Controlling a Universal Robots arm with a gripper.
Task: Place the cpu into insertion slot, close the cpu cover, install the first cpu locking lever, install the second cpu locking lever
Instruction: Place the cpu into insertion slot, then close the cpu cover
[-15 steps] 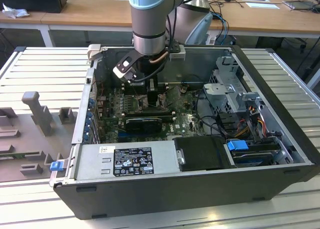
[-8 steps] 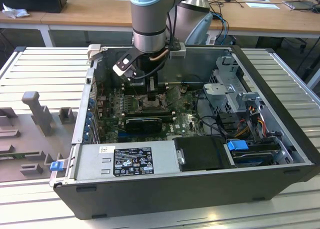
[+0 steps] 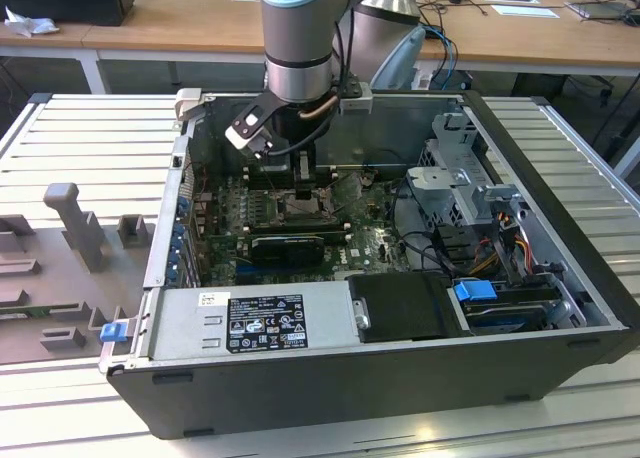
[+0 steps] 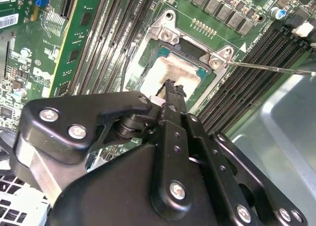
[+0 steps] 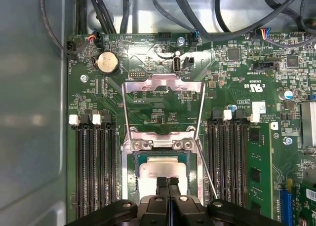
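The clenched claw [image 5: 168, 180] hides part of the cpu [image 5: 158, 168] in the insertion slot [image 5: 148, 144]; the cpu cover [image 5: 163, 84] lies open.

Arm [image 3: 300, 48]: silver-grey cylindrical segments with pale blue joint covers. End effector [image 4: 170, 89]: matte black linkage plates fastened by silver screws.

Pale silvery metal, matt and smooth, on the cpu [image 5: 162, 168] top. Bare grey sheet metal, satin sheen, on the insertion slot [image 5: 134, 145] rim and the cpu cover [image 5: 163, 86]. Thin bright steel wire for the locking lever [image 4: 269, 68]. Green lacquer, slightly glossy, on the motherboard [image 5: 237, 73]. Black plastic memory slots [image 5: 96, 162], white plastic clips [image 5: 74, 120]. Matt black on the gripper [image 5: 168, 180], looks like coated metal, possibly plastic; shiny screw heads [image 4: 177, 190]. Dull grey metal case wall [image 5: 29, 112]. Ribbed pale metal table [image 3: 90, 128].
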